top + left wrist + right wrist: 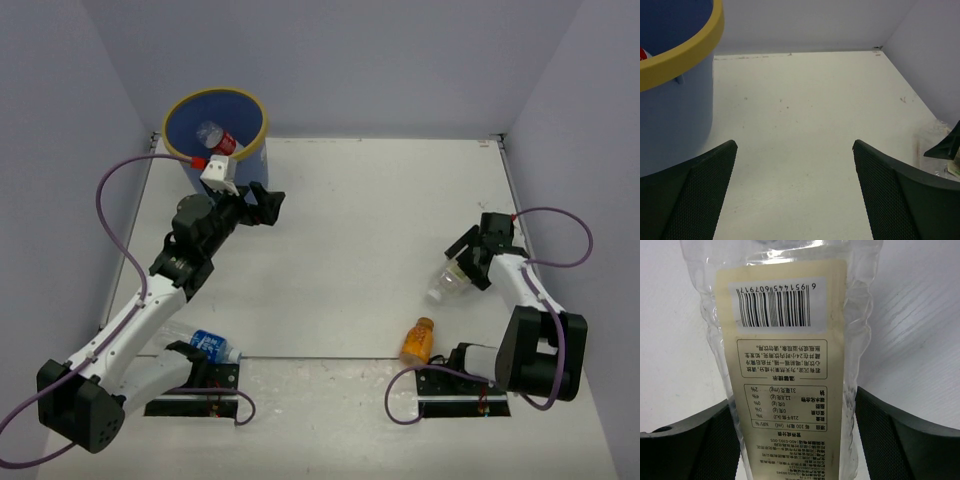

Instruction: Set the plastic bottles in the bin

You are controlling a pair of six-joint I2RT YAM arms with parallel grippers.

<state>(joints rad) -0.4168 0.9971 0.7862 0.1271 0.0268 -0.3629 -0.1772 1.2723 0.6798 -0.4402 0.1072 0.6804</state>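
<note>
A clear bottle with a pale-yellow label (pixel 785 340) lies on the table at the right (pixel 448 282). My right gripper (pixel 796 435) straddles it, both pads against its sides (pixel 466 262). A stubby orange bottle (pixel 418 340) lies near the right arm's base. A clear blue-labelled bottle (pixel 208 346) lies under my left arm. The blue bin with the yellow rim (pixel 214 92) stands at the far left, with a red-labelled bottle (pixel 220 138) inside. My left gripper (pixel 262 205) hangs open just right of the bin (pixel 675 65), with nothing between its fingers (pixel 795 170).
Grey walls close the table on the left, back and right. Purple cables loop beside both arms. In the left wrist view the table runs from the bin's side to the far right wall (pixel 930 60).
</note>
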